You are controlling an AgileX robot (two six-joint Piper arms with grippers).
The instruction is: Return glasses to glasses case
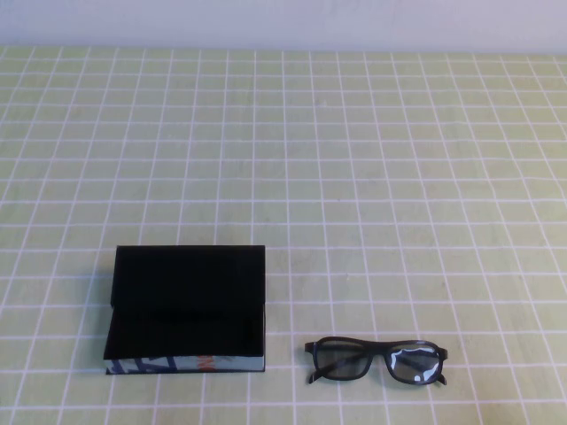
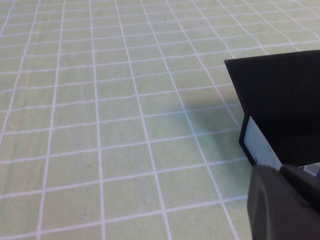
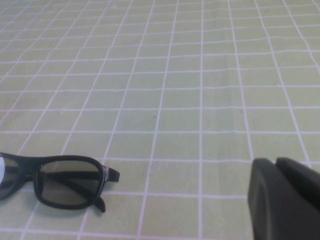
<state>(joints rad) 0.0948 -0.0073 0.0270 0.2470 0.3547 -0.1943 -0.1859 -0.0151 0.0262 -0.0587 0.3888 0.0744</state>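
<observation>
The glasses case (image 1: 190, 276) lies open near the front left of the table, lid raised behind it, pale printed front edge (image 1: 186, 363) toward me. Its black lid and a pale side wall also show in the left wrist view as the case (image 2: 278, 95). The black glasses (image 1: 378, 361) lie to the right of the case, apart from it, arms folded. In the right wrist view the glasses (image 3: 56, 179) rest on the cloth. My left gripper (image 2: 282, 172) hovers beside the case, shut and empty. Off to the side of the glasses, my right gripper (image 3: 276, 162) is shut and empty. Neither gripper shows in the high view.
A yellow-green cloth with a white grid (image 1: 354, 177) covers the whole table. A pale wall (image 1: 283, 22) runs along the far edge.
</observation>
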